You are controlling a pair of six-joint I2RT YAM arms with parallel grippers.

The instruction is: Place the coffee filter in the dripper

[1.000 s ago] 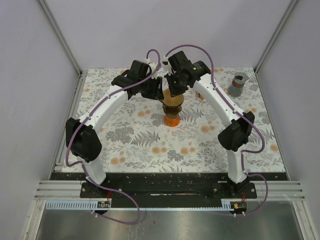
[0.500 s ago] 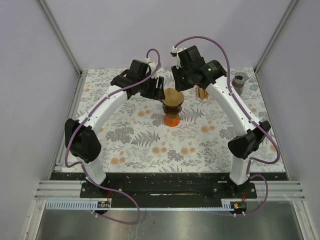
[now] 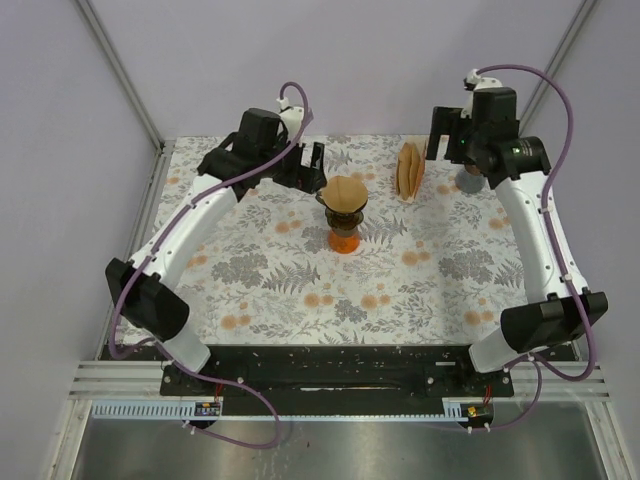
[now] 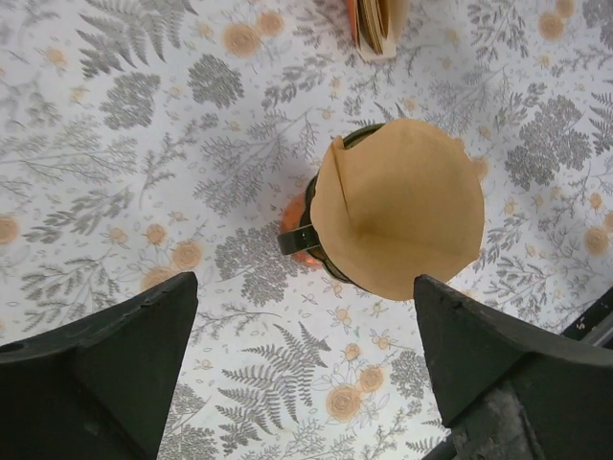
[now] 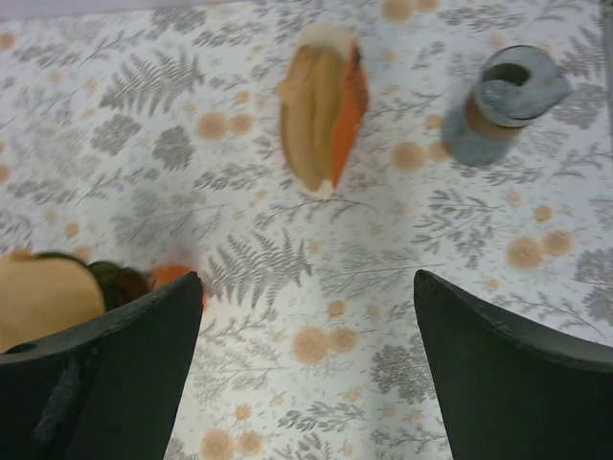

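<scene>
A brown paper coffee filter (image 3: 345, 193) sits opened as a cone inside the dark glass dripper (image 3: 343, 222), which stands on an orange base mid-table. In the left wrist view the filter (image 4: 397, 216) fills the dripper's rim (image 4: 299, 235), and nothing touches it. My left gripper (image 3: 308, 166) hovers just left of the dripper, open and empty (image 4: 302, 316). My right gripper (image 3: 447, 140) is raised at the back right, open and empty (image 5: 306, 287). From there the filter (image 5: 43, 292) shows at the lower left.
A stack of spare filters in an orange holder (image 3: 409, 170) stands right of the dripper, also in the right wrist view as the holder (image 5: 321, 105). A grey cup (image 5: 503, 101) stands at the back right, mostly hidden behind the right gripper from above. Frame posts and walls enclose the patterned table (image 3: 300, 290).
Both grippers have opened and drawn away from the dripper. The right arm swung up and far to the right; the left arm backed off slightly left. The filter stays in the dripper.
</scene>
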